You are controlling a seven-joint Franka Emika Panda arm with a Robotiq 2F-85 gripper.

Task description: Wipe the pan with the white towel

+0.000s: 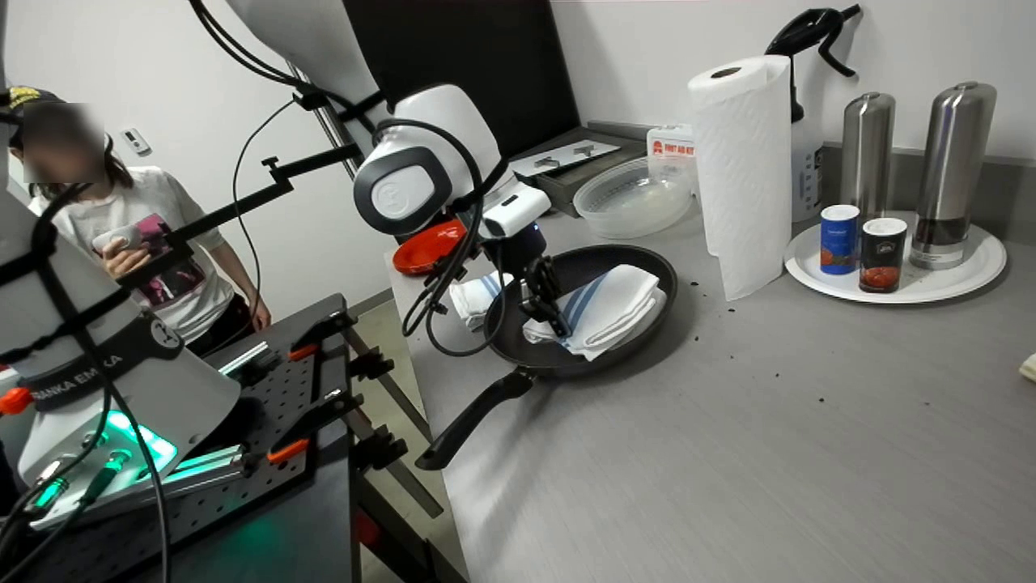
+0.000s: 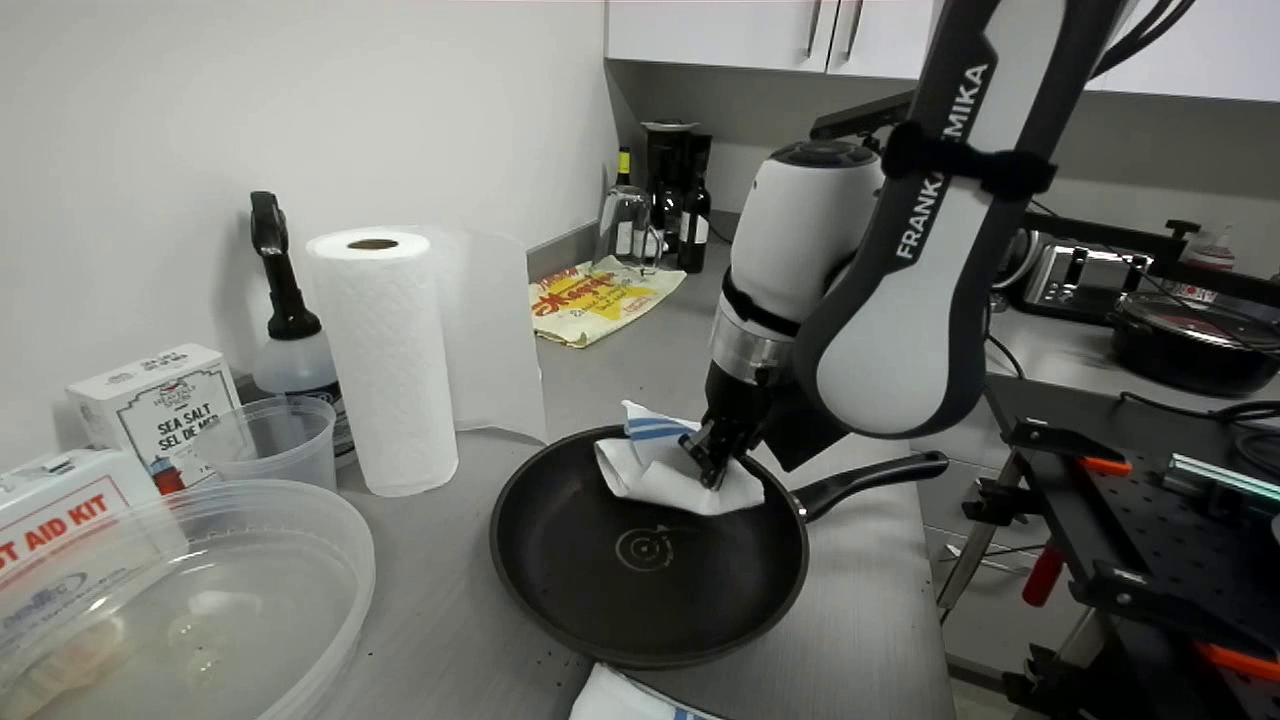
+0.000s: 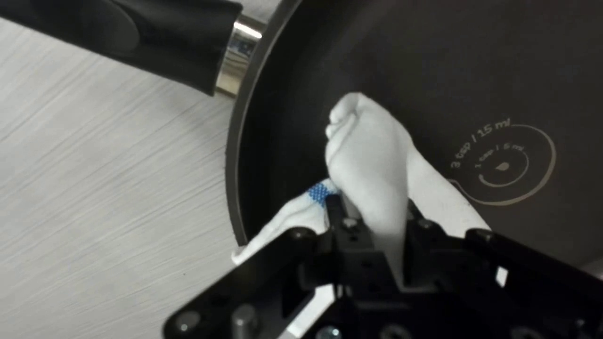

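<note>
Now the hand [image 3: 371, 212] pinches the white towel [image 2: 655, 477] tight in the pan [image 2: 650, 605]; wiping seems started, not finished.

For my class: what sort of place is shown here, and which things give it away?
Most likely a kitchen, perhaps one doubling as a robotics lab. An exterior view shows white wall cabinets and a frying pan on a counter; the robot arm suggests the lab.
</note>
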